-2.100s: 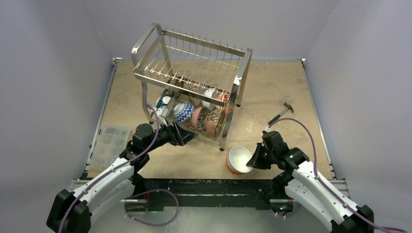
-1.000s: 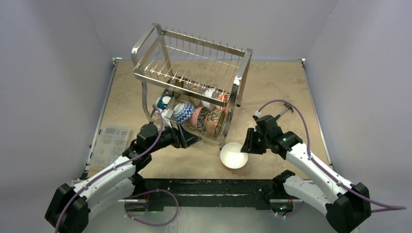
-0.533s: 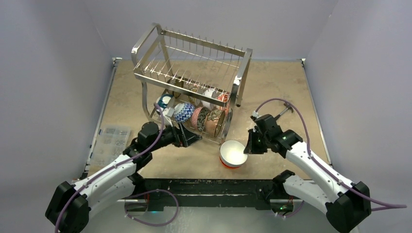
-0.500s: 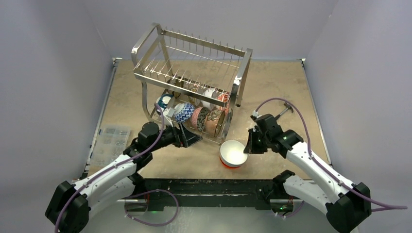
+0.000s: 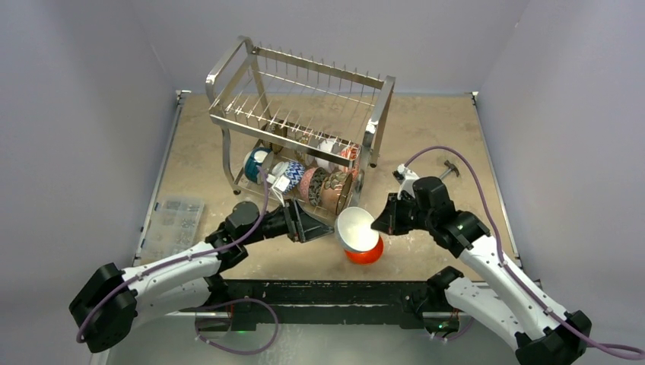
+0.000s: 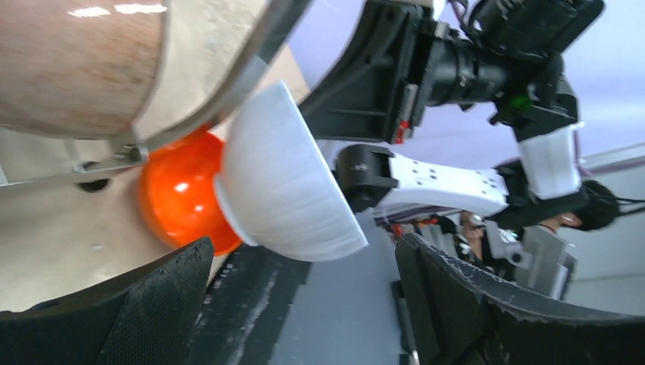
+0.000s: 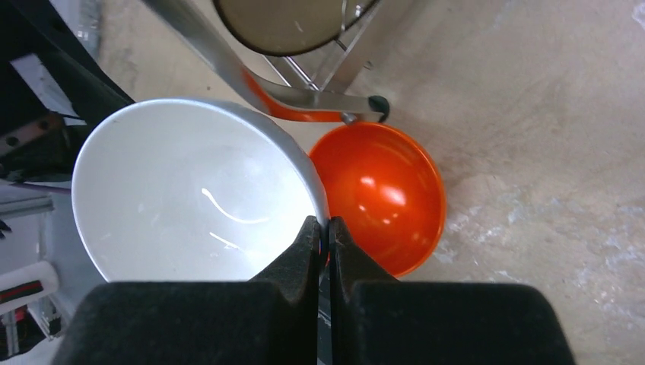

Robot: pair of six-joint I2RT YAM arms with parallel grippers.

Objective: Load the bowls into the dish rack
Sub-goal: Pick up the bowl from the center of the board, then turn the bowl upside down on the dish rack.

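Your white bowl (image 5: 356,228) is plain and glossy, with a small foot ring. It hangs tipped on its side near the middle of the table's near edge, mouth turned up and to the right, just in front of the dish rack's near right leg. The right gripper (image 5: 380,223) has its fingers pinched together on the bowl's rim. Directly under it an orange bowl (image 5: 365,253) sits upright on the table (image 5: 441,144), shiny orange inside; you cannot tell whether the two touch.

That makes two bowls outside the dish rack (image 5: 304,99), one white and one orange. The rack is a single chrome wire frame with two tiers. In its lower tier you can count four bowls on edge in the front row: teal, blue-and-white, pink-patterned and brown. More stand behind them, too hidden to count.

The left gripper (image 5: 316,226) sits just left of the white bowl, its fingers wide apart and holding nothing. One clear parts box (image 5: 171,224) lies at the left edge.
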